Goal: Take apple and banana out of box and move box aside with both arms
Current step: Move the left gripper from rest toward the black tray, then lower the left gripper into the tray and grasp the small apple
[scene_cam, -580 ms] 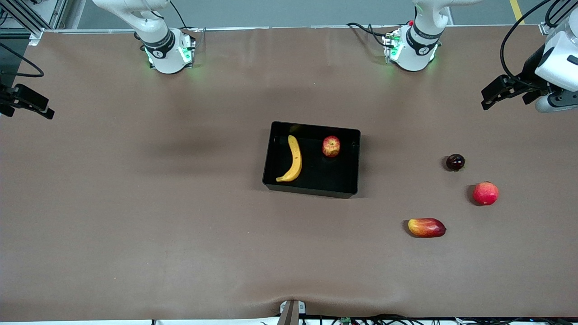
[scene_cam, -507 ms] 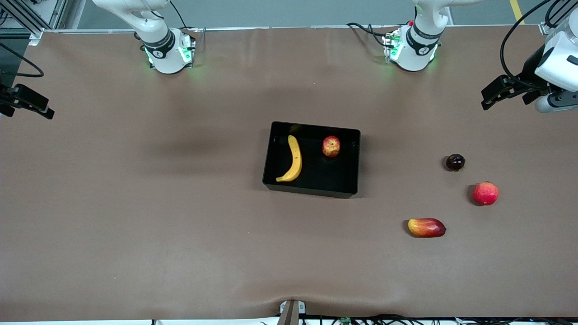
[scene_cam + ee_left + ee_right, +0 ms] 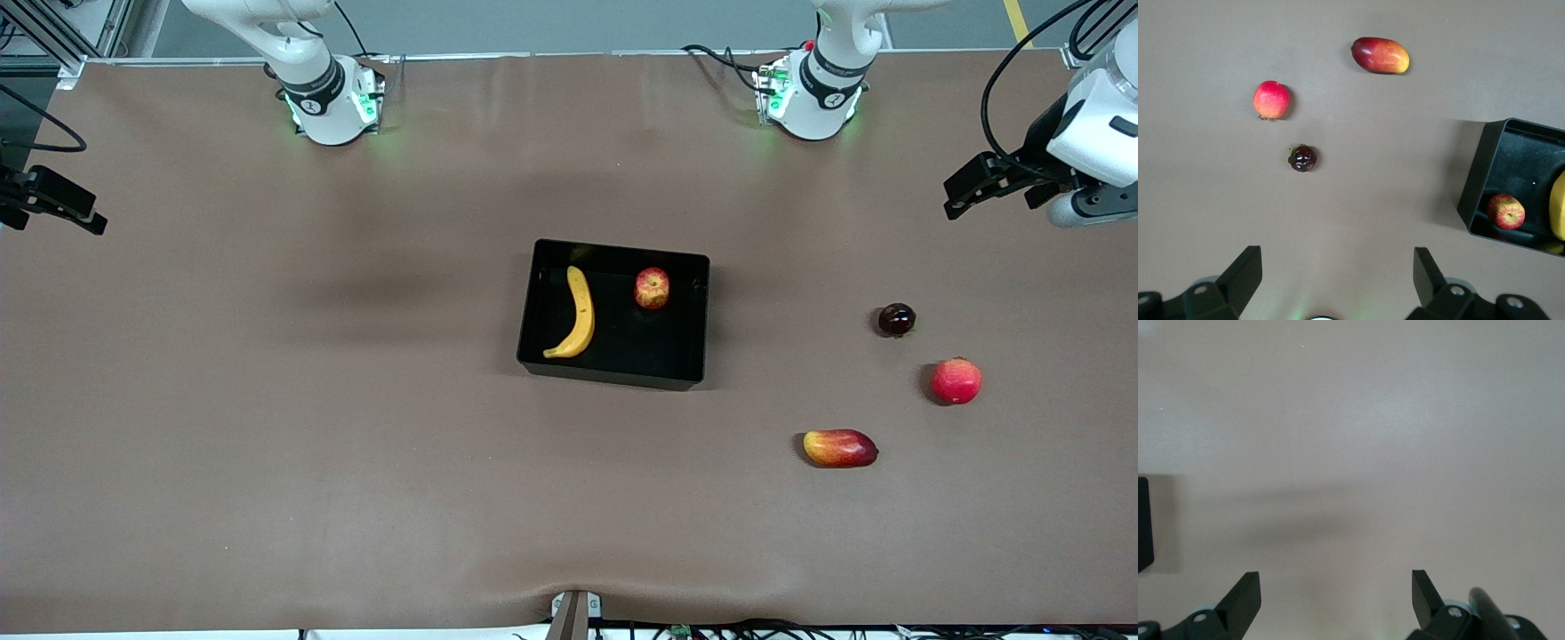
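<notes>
Fruits, a curved yellow banana (image 3: 574, 314) and small red-yellow apple (image 3: 652, 288), are lying in the glossy black rectangular box (image 3: 613, 372) mid-table, while wrist views are showing the left gripper (image 3: 1336, 273) and right gripper (image 3: 1336, 593) spread apart and empty.

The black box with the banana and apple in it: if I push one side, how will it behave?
The box looks shallow, thin-walled and glossy, so it probably slides readily on the table. An off-center push may turn it. The round apple would likely roll inside; the curved banana should mostly stay put.
</notes>
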{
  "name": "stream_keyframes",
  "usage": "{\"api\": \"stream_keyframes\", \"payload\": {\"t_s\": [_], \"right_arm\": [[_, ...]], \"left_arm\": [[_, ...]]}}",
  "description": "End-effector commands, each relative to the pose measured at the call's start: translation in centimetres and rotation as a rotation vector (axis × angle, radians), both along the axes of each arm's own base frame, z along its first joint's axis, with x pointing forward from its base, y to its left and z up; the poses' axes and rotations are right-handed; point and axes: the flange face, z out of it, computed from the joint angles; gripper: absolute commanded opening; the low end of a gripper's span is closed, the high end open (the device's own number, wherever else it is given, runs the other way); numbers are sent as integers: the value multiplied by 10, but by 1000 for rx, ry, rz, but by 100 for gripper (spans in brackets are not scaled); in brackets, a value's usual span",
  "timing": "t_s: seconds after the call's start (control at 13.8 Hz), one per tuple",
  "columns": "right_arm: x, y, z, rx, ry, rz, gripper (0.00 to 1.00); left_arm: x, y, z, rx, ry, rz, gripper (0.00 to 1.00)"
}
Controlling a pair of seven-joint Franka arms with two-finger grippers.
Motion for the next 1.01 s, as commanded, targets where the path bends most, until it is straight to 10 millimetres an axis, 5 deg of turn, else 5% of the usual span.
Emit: {"api": "stream_keyframes", "payload": {"t_s": [0.0,0.36,0.58,0.94], "right_arm": [[3,-4,4,-6,-7,0,100],[9,-7,5,-11,-11,-10,100],[10,-5,6,-9,-16,-10,100],[18,-6,-1,-15,-26,-7,100]], "left_arm": [[11,-45,-27,17,61,-39,100],[24,-169,-103,-10,78,48,100],[12,-240,-162,-38,74,25,100],[-15,-311,-265,-38,82,-29,100]]}}
